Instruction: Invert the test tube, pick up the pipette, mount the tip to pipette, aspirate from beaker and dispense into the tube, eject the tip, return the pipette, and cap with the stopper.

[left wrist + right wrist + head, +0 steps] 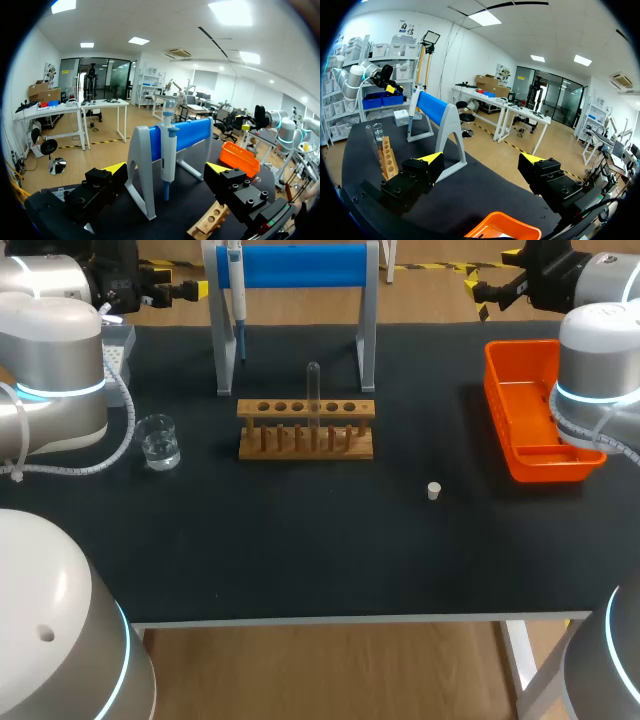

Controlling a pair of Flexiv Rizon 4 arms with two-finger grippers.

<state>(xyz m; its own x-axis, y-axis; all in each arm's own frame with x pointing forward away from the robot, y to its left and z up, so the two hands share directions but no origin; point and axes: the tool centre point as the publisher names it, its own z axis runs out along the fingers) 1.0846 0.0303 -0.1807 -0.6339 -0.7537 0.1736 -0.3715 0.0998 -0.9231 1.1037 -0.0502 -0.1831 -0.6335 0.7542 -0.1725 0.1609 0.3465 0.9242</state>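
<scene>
Wide open and holding nothing: that's the left jaws right up front in the left wrist view, black fingers [102, 182] spread apart. The pipette [168, 150] is ahead in the gap, well clear of both. It hangs upright, white with a blue tip end, from one end of the blue-barred stand [192, 132].

Over to the right jaws: same story, spread wide and empty. The orange tray [502, 227] is just under them, with only part of it in the right wrist view.

Now the test tube [313, 392]: clear glass, standing upright in the wooden rack [305, 430] at the middle of the desk [300, 560], just in front of the stand. It's so transparent that I can't settle which end is up.

Left of the rack sits the beaker [159, 442], with clear liquid in it. Right of the rack, lying alone, is the small pale stopper [434, 490], and only the head view shows it.

The left wrist view catches just a corner of the rack. The right wrist view gets the tube as a faint sliver beside the rack. A pale box [118, 340] at the desk's far left is half hidden behind my left arm [50, 360].
</scene>
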